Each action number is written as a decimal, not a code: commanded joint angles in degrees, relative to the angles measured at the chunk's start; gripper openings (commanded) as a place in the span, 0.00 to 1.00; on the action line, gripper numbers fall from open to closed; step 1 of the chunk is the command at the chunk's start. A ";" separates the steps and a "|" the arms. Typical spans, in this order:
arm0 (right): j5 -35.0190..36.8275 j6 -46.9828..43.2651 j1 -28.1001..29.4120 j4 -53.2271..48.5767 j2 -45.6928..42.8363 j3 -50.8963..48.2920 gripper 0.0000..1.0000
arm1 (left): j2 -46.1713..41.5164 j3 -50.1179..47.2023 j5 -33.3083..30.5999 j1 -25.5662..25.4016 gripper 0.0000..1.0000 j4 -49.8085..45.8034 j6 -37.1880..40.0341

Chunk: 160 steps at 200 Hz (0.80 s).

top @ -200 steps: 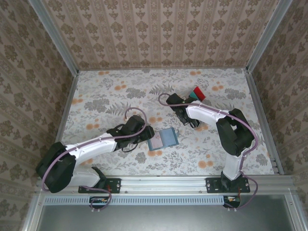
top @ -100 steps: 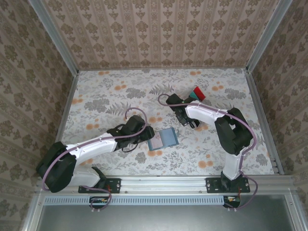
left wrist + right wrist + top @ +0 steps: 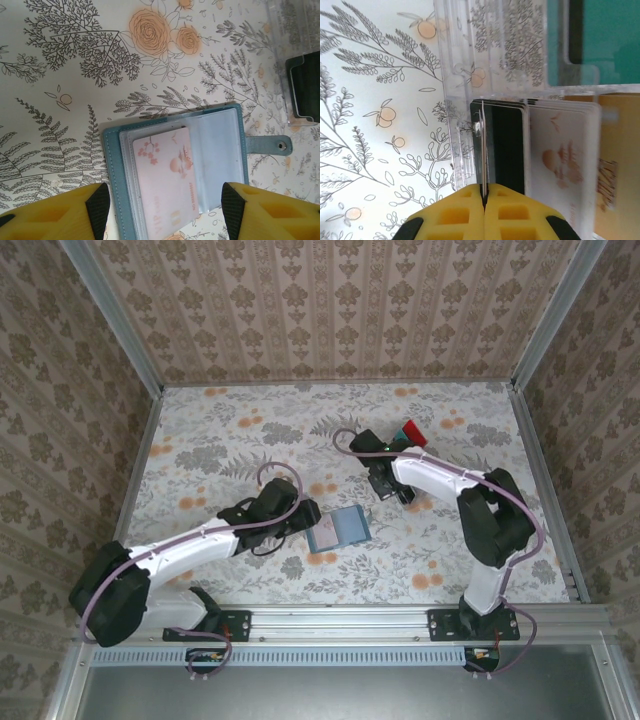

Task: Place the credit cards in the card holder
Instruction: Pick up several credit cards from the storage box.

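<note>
Cards (image 3: 560, 160) stand upright and packed face to face in a clear rack (image 3: 465, 90) toward the far right of the table (image 3: 220, 440). I can see a dark one, a white one with a pale print and a tan one behind. The card holder (image 3: 112, 165) lies open and flat near the front middle, close to the rack. It has a teal cover, clear sleeves and a snap tab sticking out to one side. One pale pink card with blossoms (image 3: 165, 175) already sits in a sleeve.

I judge the step in hand to be drawing a card out of the rack. My right gripper (image 3: 483, 192) is at the rack with its fingers pressed together. They seem to nip the thin edge of the outermost card (image 3: 482, 150), though edge-on I can't be sure. My left gripper (image 3: 165, 205) hangs over the holder with its fingers spread, one on either side, and grips nothing.

Next I'd want a straight pull clear of the rack without dragging the neighbouring cards. Then the card goes across to the holder and slides into a free sleeve while the left steadies the cover.
</note>
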 commanded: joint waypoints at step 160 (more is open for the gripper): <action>-63.24 35.43 -1.36 36.66 -25.72 -20.01 0.00 | -4.40 -3.98 14.30 3.44 0.70 20.95 -5.93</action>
